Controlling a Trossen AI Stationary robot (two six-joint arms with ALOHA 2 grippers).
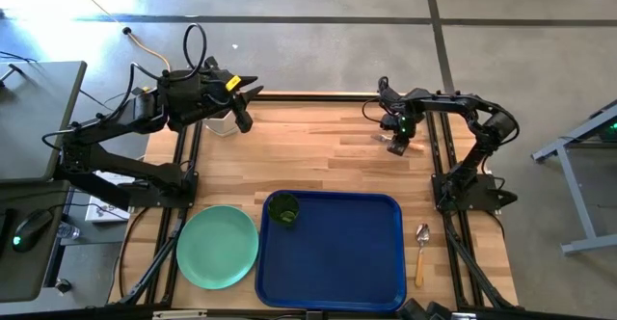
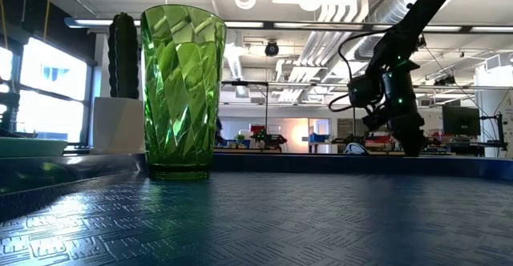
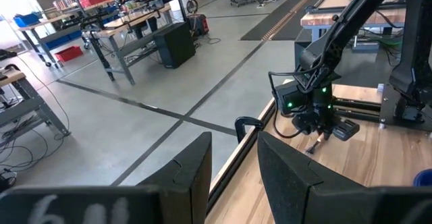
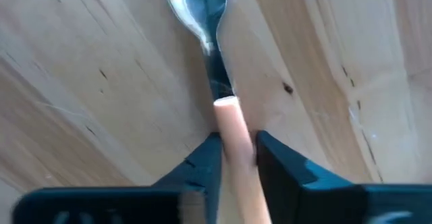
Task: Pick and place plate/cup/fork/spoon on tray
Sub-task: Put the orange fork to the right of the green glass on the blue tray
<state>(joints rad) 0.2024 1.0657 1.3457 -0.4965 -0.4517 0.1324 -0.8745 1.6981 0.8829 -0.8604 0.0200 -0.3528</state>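
My right gripper (image 1: pixel 398 139) is low over the far right of the table, shut on the fork (image 4: pixel 223 82), whose orange handle and silver neck show in the right wrist view. My left gripper (image 1: pixel 248 94) is raised at the far left, open and empty. The cup (image 1: pixel 282 208) stands upright on its base in the far left corner of the dark blue tray (image 1: pixel 376 262); it also shows in the low view (image 2: pixel 183 90). The mint-green plate (image 1: pixel 217 248) lies flat on the table left of the tray. The spoon (image 1: pixel 421 253) lies on the table right of the tray. My right gripper pinches the fork's orange handle (image 4: pixel 233 140) between its two fingers, close to where the handle meets the metal neck. The fingers come from above, slanting down, and the handle runs back between them. The metal end (image 4: pixel 196 8) is at the wood; whether it rests there I cannot tell.
A cactus in a white pot (image 2: pixel 120 98) stands at the far left of the table, below my left gripper. Black frame rails (image 1: pixel 439 166) run along the table's sides. Bare wood (image 1: pixel 318 151) lies between the arms, far of the tray.
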